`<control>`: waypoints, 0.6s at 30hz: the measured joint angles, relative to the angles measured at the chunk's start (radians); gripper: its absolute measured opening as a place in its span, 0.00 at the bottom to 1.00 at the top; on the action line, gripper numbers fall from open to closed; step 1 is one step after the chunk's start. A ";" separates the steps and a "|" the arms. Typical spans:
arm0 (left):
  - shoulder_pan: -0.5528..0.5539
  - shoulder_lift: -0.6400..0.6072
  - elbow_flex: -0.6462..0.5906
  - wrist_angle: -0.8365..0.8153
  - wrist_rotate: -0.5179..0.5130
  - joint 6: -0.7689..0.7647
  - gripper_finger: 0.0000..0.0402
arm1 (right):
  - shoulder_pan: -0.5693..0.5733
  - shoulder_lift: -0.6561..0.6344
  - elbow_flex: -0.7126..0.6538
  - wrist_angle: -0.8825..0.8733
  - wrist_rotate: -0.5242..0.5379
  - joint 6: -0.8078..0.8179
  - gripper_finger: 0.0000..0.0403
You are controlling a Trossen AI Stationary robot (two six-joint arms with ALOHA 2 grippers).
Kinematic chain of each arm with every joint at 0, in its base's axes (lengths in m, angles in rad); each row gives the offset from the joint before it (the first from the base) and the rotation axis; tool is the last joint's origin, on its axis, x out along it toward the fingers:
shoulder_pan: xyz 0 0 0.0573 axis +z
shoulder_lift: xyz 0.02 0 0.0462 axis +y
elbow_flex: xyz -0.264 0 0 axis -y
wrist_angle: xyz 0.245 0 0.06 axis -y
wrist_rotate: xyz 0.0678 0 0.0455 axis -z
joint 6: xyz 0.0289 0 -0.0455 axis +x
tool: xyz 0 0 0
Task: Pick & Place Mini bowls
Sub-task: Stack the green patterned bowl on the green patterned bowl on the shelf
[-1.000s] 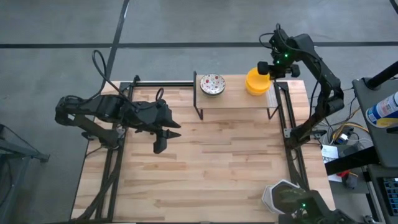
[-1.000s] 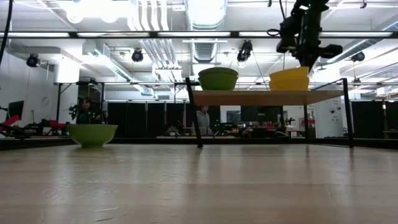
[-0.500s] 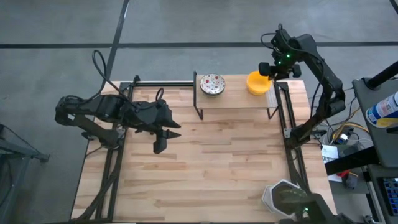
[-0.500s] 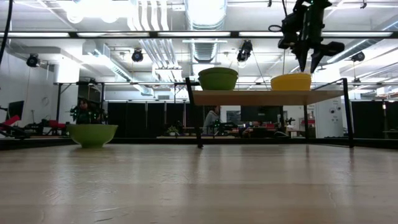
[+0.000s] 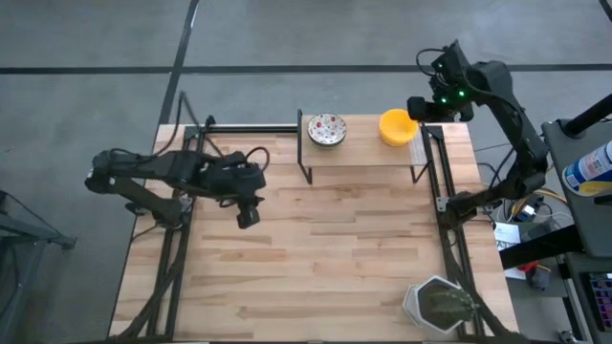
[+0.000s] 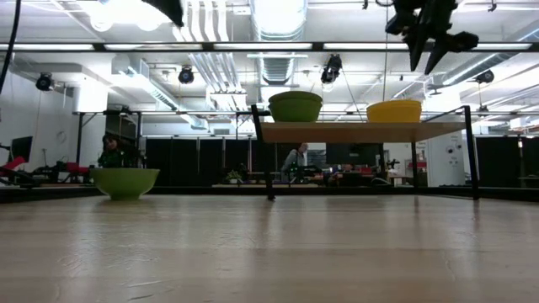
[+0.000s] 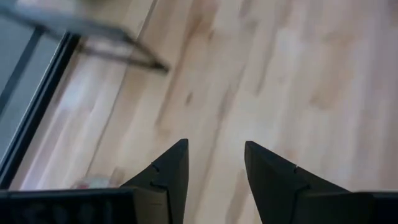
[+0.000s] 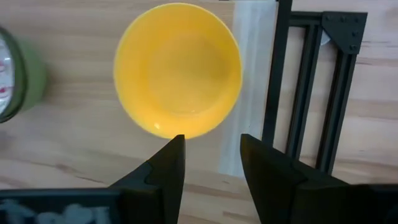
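**Operator:** Mini bowls, 2 on the raised wooden shelf (image 5: 363,151) at the table's far edge: item 1, plain bright yellow round bowl (image 5: 395,126), shelf's right end; item 2, white round bowl with red-and-dark speckles and a green outside (image 5: 326,129), shelf's left end. Item 3, a green-sided round bowl (image 6: 125,182), sits on the light wooden table (image 5: 316,258); I see it only from table height.

**Second:** Claws?

**Operator:** Right gripper (image 5: 422,106): above and just beside the yellow bowl's right rim, fingers parted narrowly, holding nothing. I judge that bowl placed. Left gripper (image 5: 248,216): over the table's left half, fingers a modest gap apart, empty, bare wood below it in its wrist view.

**Second:** Risks?

**Operator:** 3, as I judge them.
1. The yellow bowl stands near the shelf's right end, beside the black metal frame post (image 8: 283,81). If I swing the right arm low on the way out, a finger could clip the rim and knock it off.
2. The 2 shelf bowls are well apart now; a careless next placement between them could shove either.
3. The grey hexagonal plant pot (image 5: 438,304) sits at the near right corner; a hasty return sweep could strike it.
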 joint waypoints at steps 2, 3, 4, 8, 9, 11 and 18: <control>0.029 0.000 -0.059 -0.002 -0.001 -0.002 0.37 | 0.014 -0.026 0.000 0.001 0.000 0.004 0.37; 0.044 0.000 -0.092 -0.002 -0.001 -0.003 0.37 | 0.022 -0.040 0.000 0.001 -0.001 0.010 0.37; 0.059 0.000 -0.123 -0.002 -0.001 -0.003 0.37 | 0.030 -0.054 0.000 0.002 -0.006 0.017 0.37; 0.123 0.000 -0.252 -0.002 -0.001 -0.003 0.37 | 0.066 -0.103 0.000 0.036 -0.027 0.042 0.36; 0.142 0.000 -0.284 -0.001 -0.001 -0.003 0.37 | 0.077 -0.114 0.000 0.048 -0.028 0.048 0.36; 0.176 0.000 -0.344 -0.002 -0.001 -0.003 0.37 | 0.097 -0.133 0.000 0.072 -0.044 0.052 0.35; 0.282 0.001 -0.506 0.037 0.003 -0.036 0.37 | 0.178 -0.172 0.000 0.159 -0.075 0.070 0.33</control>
